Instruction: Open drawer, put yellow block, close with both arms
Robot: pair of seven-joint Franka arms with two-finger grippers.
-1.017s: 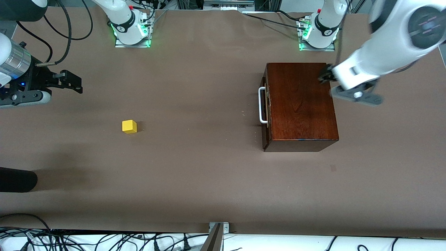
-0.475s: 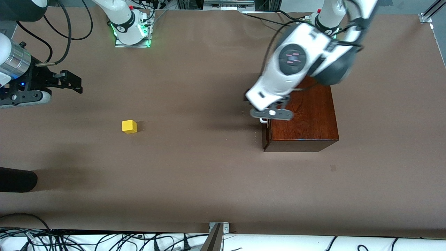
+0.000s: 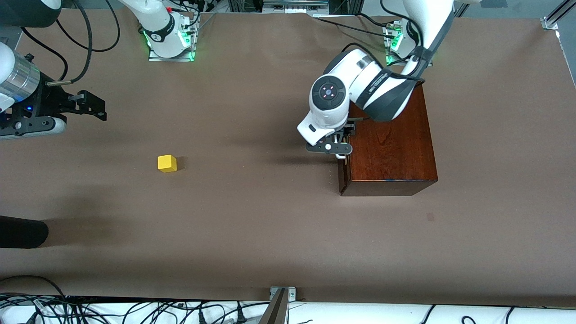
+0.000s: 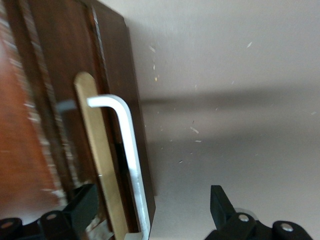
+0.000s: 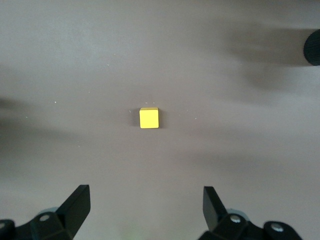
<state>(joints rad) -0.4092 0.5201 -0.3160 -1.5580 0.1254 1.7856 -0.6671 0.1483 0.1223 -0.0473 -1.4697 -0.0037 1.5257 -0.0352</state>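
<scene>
The drawer point(image 3: 343, 173) sits pushed into the mahogany box point(image 3: 391, 144), its front turned toward the right arm's end of the table. The left arm's wrist point(image 3: 327, 112) hangs over that front. My left gripper point(image 4: 150, 207) is open, and the white handle point(image 4: 131, 160) runs between its fingers point(image 4: 82, 205) without being clamped. A short piece of the handle point(image 3: 341, 156) shows under the wrist in the front view. The yellow block point(image 3: 167, 163) lies alone on the brown table. My right gripper point(image 5: 146, 202) waits open above the table with the yellow block point(image 5: 149, 118) ahead of it.
A black rounded object point(image 3: 22, 231) juts in at the right arm's end, nearer the front camera than the block. Cables and a metal bracket point(image 3: 282, 294) line the near table edge. The arm bases point(image 3: 168, 42) stand at the back.
The left arm has swung from the box's edge at the left arm's end across the lid to the drawer's front, bringing its gripper around the handle. The right arm has stayed still.
</scene>
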